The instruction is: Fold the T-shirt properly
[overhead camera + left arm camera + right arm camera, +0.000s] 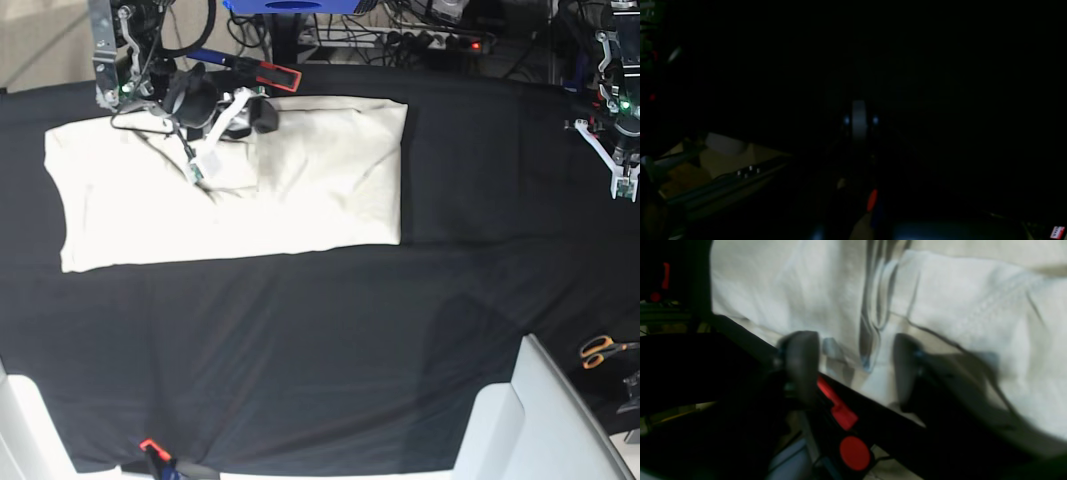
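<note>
The cream T-shirt (230, 185) is lying flat on the black table cloth (330, 350) in the upper left. The right gripper (222, 125) is down at its top edge, jaws spread apart, gripping nothing. The left gripper (622, 165) is sitting at the far right; its jaws are shut.

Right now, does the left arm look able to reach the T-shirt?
Probably not readily: the left gripper sits at the far table edge, with bare black cloth between it and the T-shirt.
</note>
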Controlling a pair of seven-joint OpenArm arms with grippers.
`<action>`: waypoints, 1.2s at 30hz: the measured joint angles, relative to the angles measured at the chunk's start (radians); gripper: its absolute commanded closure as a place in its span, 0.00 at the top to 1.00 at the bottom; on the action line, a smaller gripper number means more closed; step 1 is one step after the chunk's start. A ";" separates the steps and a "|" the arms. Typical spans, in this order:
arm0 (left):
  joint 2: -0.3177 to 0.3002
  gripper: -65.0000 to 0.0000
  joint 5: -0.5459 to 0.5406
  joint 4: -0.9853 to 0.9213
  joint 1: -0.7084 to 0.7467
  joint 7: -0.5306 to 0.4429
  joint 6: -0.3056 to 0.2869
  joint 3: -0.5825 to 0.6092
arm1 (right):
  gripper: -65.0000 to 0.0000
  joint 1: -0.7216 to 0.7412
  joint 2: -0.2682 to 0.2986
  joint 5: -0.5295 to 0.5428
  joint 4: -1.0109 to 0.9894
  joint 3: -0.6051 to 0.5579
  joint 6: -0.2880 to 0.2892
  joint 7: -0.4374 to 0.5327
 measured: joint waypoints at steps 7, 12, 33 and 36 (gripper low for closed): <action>0.001 0.00 0.000 0.000 -0.006 0.000 0.000 0.008 | 0.01 -0.002 0.000 0.000 -0.011 0.000 -0.002 -0.003; 0.001 0.00 0.000 0.000 -0.006 0.000 0.000 0.008 | 0.01 -0.013 0.001 -0.002 0.014 0.000 -0.006 -0.063; -0.002 0.00 0.000 0.000 -0.006 0.000 0.000 0.008 | 0.01 -0.044 0.034 0.000 0.113 0.002 -0.065 -0.109; -0.002 0.00 0.000 0.000 -0.009 -0.001 0.000 0.008 | 0.01 -0.044 0.041 -0.001 0.113 0.003 -0.066 -0.109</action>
